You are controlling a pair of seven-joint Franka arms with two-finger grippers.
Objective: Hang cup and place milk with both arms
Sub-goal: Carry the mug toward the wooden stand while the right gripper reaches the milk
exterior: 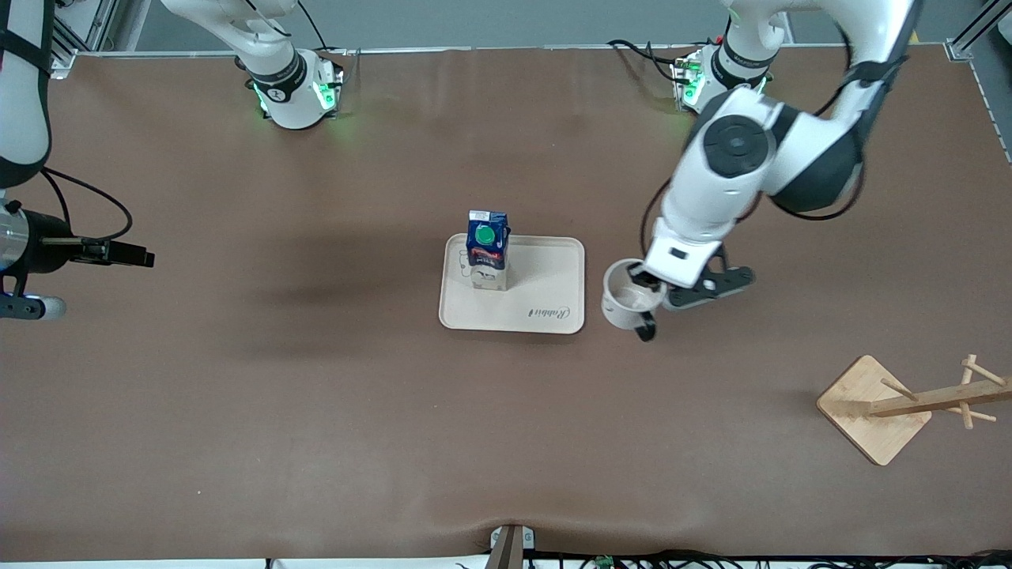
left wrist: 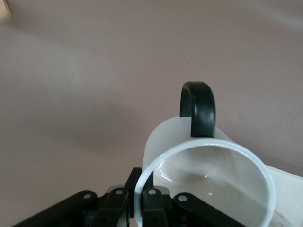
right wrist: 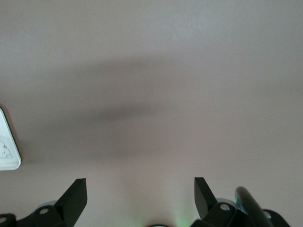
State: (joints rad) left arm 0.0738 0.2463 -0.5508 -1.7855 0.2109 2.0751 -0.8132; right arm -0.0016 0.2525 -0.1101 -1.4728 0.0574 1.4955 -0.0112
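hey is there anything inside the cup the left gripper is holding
The cup looks empty: its white bottom shows bare. The left gripper pinches the rim, one of the fingers inside, covering a little of the wall.

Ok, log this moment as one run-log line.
left end effector: shut on cup rim, beside tray | right end effector: open, waiting | milk: upright on tray | rack: bare

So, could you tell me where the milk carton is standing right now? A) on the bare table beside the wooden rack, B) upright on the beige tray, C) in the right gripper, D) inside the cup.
B: the milk stands upright on the beige tray, while the left gripper clamps the cup by its rim beside the tray and the open right gripper waits over bare table.
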